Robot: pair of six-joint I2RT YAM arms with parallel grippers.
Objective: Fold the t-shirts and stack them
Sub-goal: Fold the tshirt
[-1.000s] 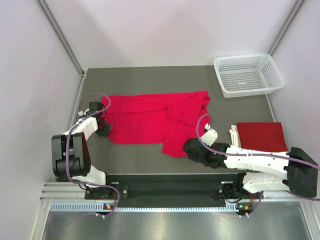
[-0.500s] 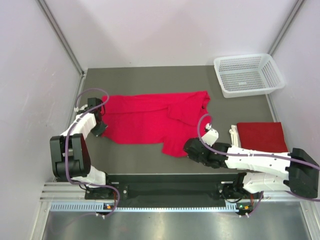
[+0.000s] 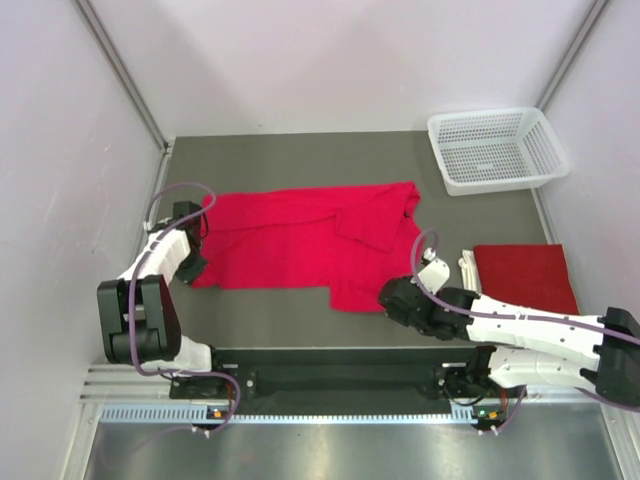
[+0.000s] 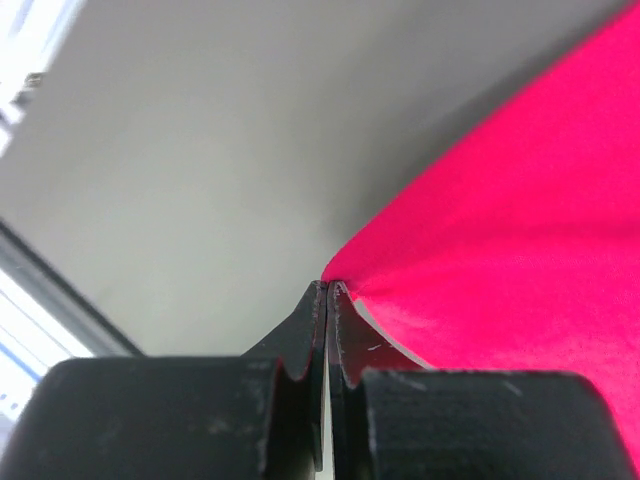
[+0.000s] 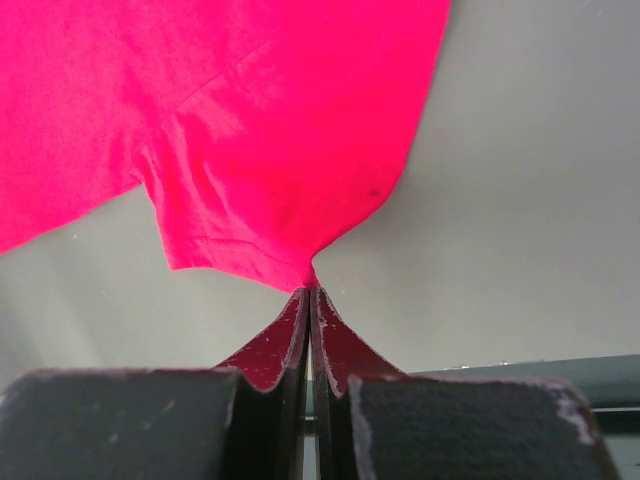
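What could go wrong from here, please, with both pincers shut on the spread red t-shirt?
1. The left pincer and right pincer each grip only a corner tip of the spread t-shirt; a pull could slip it free.
2. Its far right part is bunched, so folding may trap creases.
3. The right arm lies near the folded t-shirt and could nudge it.

**Top external view:** the table (image 3: pixel 300 160) is seen from high above and behind its near edge, looking down and forward, so that the whole work surface is taken in from afar.

**Left wrist view:** taken close behind the left gripper (image 4: pixel 328 288), directed along its fingers onto one edge of the spread t-shirt (image 4: pixel 520 220).

**Right wrist view:** set likewise behind the right gripper (image 5: pixel 310 290), directed at another edge.

The spread t-shirt is shared by all three views.
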